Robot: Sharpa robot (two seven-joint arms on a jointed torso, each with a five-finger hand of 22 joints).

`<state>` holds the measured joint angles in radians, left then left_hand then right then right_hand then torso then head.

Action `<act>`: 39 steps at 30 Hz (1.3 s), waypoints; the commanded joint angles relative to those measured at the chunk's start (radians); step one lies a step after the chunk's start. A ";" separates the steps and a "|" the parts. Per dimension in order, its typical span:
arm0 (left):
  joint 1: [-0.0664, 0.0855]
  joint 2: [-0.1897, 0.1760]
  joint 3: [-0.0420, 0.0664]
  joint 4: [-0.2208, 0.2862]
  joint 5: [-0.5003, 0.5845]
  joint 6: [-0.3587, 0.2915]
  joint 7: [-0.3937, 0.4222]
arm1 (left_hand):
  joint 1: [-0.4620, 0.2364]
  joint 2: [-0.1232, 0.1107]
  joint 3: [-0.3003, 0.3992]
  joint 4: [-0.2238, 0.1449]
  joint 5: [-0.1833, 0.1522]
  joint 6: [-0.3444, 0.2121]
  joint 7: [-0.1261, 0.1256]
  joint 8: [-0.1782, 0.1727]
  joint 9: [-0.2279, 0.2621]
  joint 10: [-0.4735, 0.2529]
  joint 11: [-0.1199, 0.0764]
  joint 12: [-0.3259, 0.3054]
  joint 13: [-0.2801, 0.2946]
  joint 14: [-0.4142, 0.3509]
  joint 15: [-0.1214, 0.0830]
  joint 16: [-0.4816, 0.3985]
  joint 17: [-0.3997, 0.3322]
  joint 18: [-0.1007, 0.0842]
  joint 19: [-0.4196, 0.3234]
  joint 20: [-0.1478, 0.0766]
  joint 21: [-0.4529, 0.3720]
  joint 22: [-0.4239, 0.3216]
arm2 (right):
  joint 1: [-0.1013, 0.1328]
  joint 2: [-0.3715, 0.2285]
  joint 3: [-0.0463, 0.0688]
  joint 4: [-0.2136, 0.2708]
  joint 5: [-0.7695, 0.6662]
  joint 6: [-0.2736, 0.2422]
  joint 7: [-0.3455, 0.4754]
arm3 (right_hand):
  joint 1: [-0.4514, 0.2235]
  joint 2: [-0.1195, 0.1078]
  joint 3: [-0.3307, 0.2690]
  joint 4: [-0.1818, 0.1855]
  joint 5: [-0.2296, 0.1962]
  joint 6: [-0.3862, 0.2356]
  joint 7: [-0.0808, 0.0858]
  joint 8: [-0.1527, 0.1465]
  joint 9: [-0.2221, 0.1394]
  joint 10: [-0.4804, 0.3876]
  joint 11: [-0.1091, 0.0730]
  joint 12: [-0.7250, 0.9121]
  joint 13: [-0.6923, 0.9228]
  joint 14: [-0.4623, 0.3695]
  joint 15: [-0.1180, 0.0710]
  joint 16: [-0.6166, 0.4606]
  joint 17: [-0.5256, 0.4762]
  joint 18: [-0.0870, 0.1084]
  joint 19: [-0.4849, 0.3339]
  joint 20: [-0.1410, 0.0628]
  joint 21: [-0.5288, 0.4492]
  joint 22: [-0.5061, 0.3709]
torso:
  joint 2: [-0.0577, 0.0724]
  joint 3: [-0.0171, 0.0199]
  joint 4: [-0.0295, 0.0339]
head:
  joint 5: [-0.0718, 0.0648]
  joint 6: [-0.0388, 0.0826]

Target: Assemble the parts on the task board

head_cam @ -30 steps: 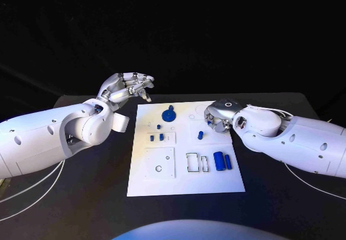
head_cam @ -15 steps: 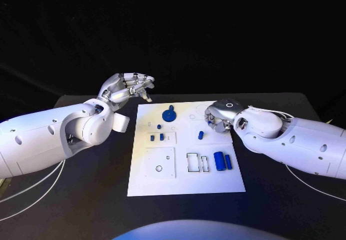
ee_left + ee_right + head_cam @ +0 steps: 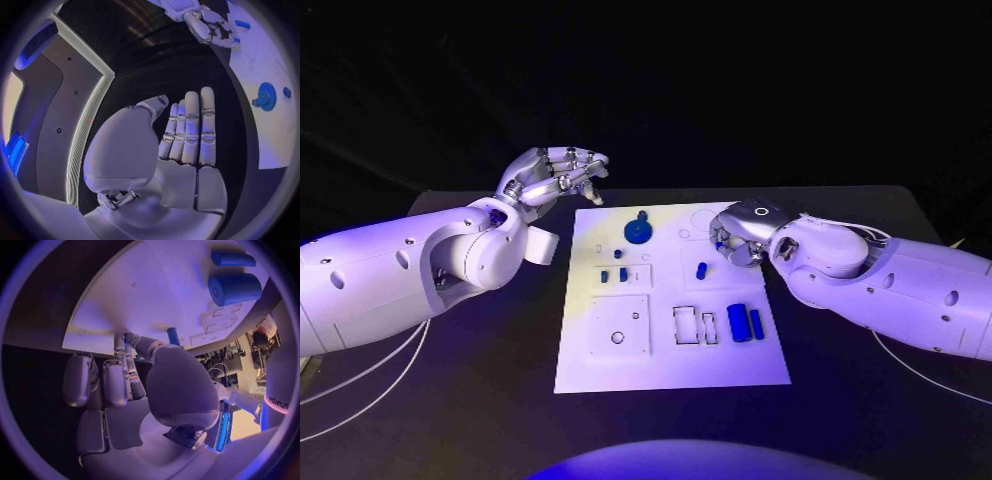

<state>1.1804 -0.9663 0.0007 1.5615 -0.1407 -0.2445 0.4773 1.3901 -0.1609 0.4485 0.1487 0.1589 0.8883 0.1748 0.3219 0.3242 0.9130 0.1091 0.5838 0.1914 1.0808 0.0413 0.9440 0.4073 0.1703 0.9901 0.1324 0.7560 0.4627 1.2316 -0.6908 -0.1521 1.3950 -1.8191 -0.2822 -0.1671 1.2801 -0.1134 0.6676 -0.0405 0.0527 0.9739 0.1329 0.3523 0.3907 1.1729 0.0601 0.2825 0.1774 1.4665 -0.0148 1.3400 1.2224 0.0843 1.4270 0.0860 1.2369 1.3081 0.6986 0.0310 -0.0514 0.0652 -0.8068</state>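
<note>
Blue peg (image 3: pixel 701 269) is most likely held by the right hand (image 3: pixel 737 238), fingers curled; left hand (image 3: pixel 557 172) is raised empty; pinching is judged next.

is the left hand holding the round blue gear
No, the left hand hovers off the white board's far left corner, while the round blue gear lies on the board.

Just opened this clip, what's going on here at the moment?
A two-armed robot works at a white task board on a black table. Its right hand is down over the board's far right part, fingers most likely closed on a small blue peg. The left hand is raised off the board's far left corner, holding nothing. A round blue gear and two blue cylinders lie on the board.
</note>
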 commanded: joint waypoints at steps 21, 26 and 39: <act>0.000 0.004 0.001 -0.005 0.004 0.020 -0.003 | 0.012 -0.002 0.002 -0.009 0.008 -0.010 0.002 0.005 0.002 -0.017 0.006 -0.009 -0.004 -0.013 0.002 -0.008 0.001 0.012 0.002 0.004 -0.008 -0.002 | 0.028 -0.083 0.019 0.151 0.081 -0.105 0.024 | -0.006 -0.010 -0.007 -0.007 0.006 0.007 0.001 0.006 0.004 0.005 0.001 -0.005 -0.001 0.033 -0.002 0.001 0.002 -0.015 0.008 0.000 0.014 0.093 | -0.001 -0.0001 -0.0013 | 0.006 0.006; 0.000 0.007 0.001 -0.006 0.004 0.018 -0.001 | 0.010 -0.002 0.003 -0.011 0.009 -0.014 0.005 0.007 0.004 -0.038 0.011 -0.019 -0.009 -0.015 0.006 -0.009 0.002 0.011 0.001 0.006 -0.009 -0.002 | 0.026 -0.088 0.021 0.233 0.095 -0.130 0.035 | -0.007 -0.011 -0.008 -0.008 0.007 0.009 0.000 0.007 0.005 0.008 0.000 -0.004 -0.001 0.034 -0.002 0.004 0.006 -0.018 0.013 0.000 0.026 0.099 | 0.000 -0.0011 0.0002 | 0.020 0.005; 0.000 0.028 0.001 -0.012 0.004 0.002 0.009 | 0.010 -0.002 0.003 -0.011 0.009 -0.015 0.006 0.007 0.004 -0.042 0.012 -0.021 -0.010 -0.015 0.007 -0.008 0.002 0.011 0.000 0.007 -0.009 -0.002 | -0.026 -0.035 0.020 0.336 0.083 -0.126 0.045 | -0.006 -0.010 -0.007 -0.008 0.009 0.009 0.000 0.007 0.005 0.009 0.000 -0.005 0.000 0.034 -0.003 0.003 0.003 -0.017 0.011 0.000 0.021 0.097 | -0.004 -0.0053 -0.0024 | 0.081 -0.018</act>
<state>1.1801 -0.9431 0.0006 1.5499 -0.1404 -0.2427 0.4712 1.3901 -0.1609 0.4540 0.1432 0.1628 0.8810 0.1820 0.3255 0.3267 0.8775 0.1197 0.5687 0.1823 1.0700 0.0450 0.9401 0.4084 0.1702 0.9901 0.1323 0.7521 0.4618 1.2100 -0.7283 -0.1317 1.7288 -1.7305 -0.3969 -0.1327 1.2753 -0.1203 0.6623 -0.0455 0.0565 0.9784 0.1323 0.3555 0.3944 1.1745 0.0618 0.2830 0.1767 1.4665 -0.0146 1.3399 1.2263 0.0845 1.4340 0.0861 1.2602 1.3075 0.6961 0.0271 -0.0518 0.1335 -0.8220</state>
